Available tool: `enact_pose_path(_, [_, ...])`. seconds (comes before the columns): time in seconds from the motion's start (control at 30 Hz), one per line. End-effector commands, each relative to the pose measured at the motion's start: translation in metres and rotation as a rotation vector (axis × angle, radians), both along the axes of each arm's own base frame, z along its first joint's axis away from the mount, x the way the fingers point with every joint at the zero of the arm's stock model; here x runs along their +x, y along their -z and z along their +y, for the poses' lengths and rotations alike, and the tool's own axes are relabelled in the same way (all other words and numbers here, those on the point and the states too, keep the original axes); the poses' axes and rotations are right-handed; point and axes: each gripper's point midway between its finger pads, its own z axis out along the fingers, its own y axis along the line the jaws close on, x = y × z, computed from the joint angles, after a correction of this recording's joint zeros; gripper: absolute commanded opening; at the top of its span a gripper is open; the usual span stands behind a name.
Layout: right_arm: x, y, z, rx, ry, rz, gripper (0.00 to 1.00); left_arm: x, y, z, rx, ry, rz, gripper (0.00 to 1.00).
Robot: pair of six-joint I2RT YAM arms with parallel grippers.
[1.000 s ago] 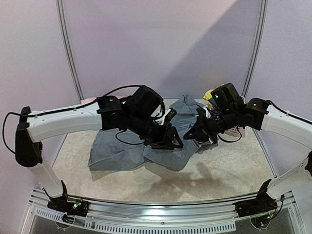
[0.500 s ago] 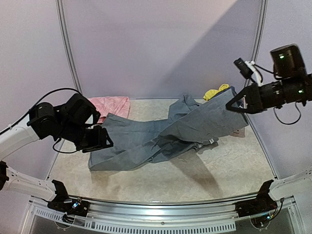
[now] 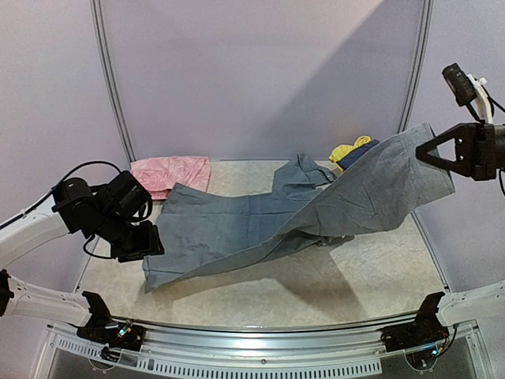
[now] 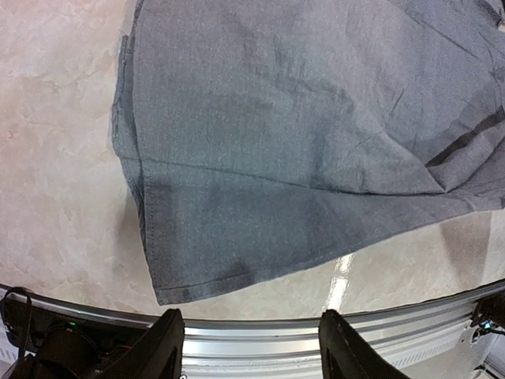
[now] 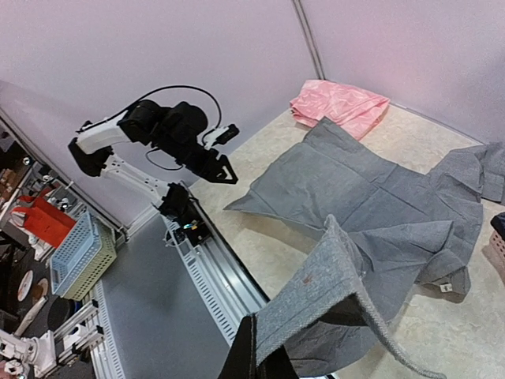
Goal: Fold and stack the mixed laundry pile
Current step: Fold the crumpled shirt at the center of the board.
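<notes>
1. Plain blue-grey cloth shirt [image 3: 229,229], across the centre: no print, darker along folds.
2. Pink crumpled cloth piece [image 3: 170,171], upper left: solid colour.
3. Yellow bunched cloth piece [image 3: 346,150], upper right of centre.
4. Beige marbled tabletop [image 3: 339,284]: pale veining.

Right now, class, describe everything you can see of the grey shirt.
The grey shirt looks like thin, blue-grey woven cloth with stitched hems. Its left part lies spread flat on the table. Its right edge is pinched in the right gripper, fingers shut, and held high, so the cloth slopes up taut. The left gripper, fingers open, hangs beside its left edge without touching.
</notes>
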Motion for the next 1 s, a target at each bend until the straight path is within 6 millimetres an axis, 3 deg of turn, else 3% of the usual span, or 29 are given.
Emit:
enact_pose_path(0.0, [-0.052,0.034,-0.015,-0.035,-0.095,0.273,0.00,-0.007,0.007,0.009,0.024,-0.013,0.039,0.59])
enact_pose_path(0.2, [-0.078,0.050,-0.036,-0.029,-0.065,0.415,0.00,-0.018,0.016,0.022,0.077,-0.005,0.082,0.58])
enact_pose_path(0.3, [-0.077,0.065,-0.030,-0.066,-0.077,0.474,0.00,-0.026,0.022,0.023,0.079,0.003,0.118,0.57])
enact_pose_path(0.43, [-0.064,0.088,-0.009,-0.113,-0.088,0.559,0.00,-0.035,0.022,0.031,0.115,0.012,0.157,0.56])
enact_pose_path(0.57, [-0.035,0.083,0.022,-0.090,-0.111,0.511,0.00,-0.046,0.019,0.041,0.154,0.019,0.197,0.55])
enact_pose_path(0.67, [-0.025,0.086,0.038,-0.098,-0.136,0.501,0.00,-0.059,0.020,0.044,0.155,0.031,0.250,0.52])
enact_pose_path(0.87, [0.005,0.149,0.047,-0.310,-0.080,0.497,0.00,-0.079,0.031,0.048,0.138,0.031,0.324,0.49])
enact_pose_path(0.97, [0.016,0.157,0.045,-0.319,-0.045,0.439,0.00,-0.077,0.044,0.039,0.098,0.025,0.325,0.49])
